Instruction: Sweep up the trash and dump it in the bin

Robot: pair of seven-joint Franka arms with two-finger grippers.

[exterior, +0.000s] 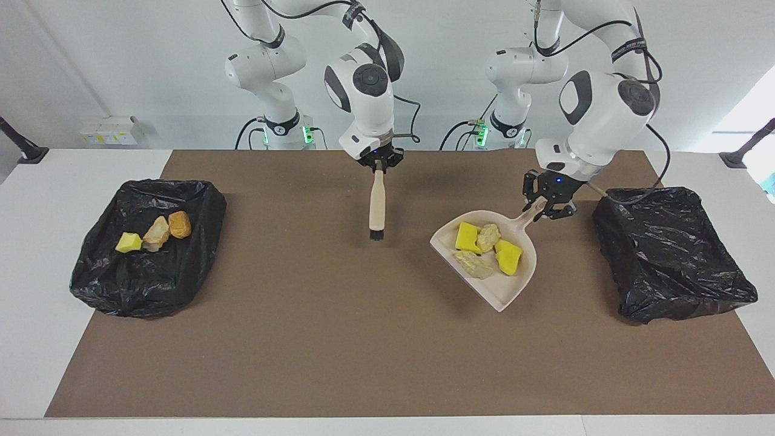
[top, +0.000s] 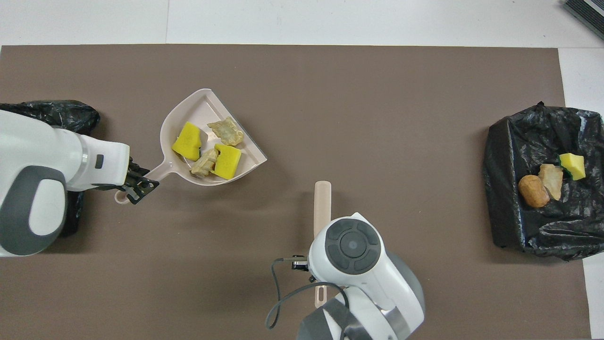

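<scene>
Now the desk (exterior: 36,254) carries a brown mat (exterior: 339,339), and two bins lined with black bags sit on it, one at each end. The bin at the right arm's end (exterior: 148,245) holds three trash pieces: a yellow sponge bit (exterior: 128,243), a tan chunk (exterior: 157,234) and an orange-brown chunk (exterior: 180,224), lying side by side. The bin at the left arm's end (exterior: 669,254) shows only black bag.

Between that bin and the mat's middle is the dustpan (exterior: 505,284), its handle pointing toward the robots and the nearby bin. The left end effector (exterior: 548,203) has its fingers clamped on that handle. The pan is lifted well off the mat. Four trash pieces lie in the pan: two yellow sponge bits (exterior: 467,237) (exterior: 508,257) and two pale crusty chunks (exterior: 488,237) (exterior: 474,264), bunched together and touching.

The right end effector (exterior: 379,162) is over the middle of the mat, gripping the handle of a brush (exterior: 377,206) held roughly level, pointing away from the robots, dark bristles at the far end above the mat. The brush is well apart from the pan.
</scene>
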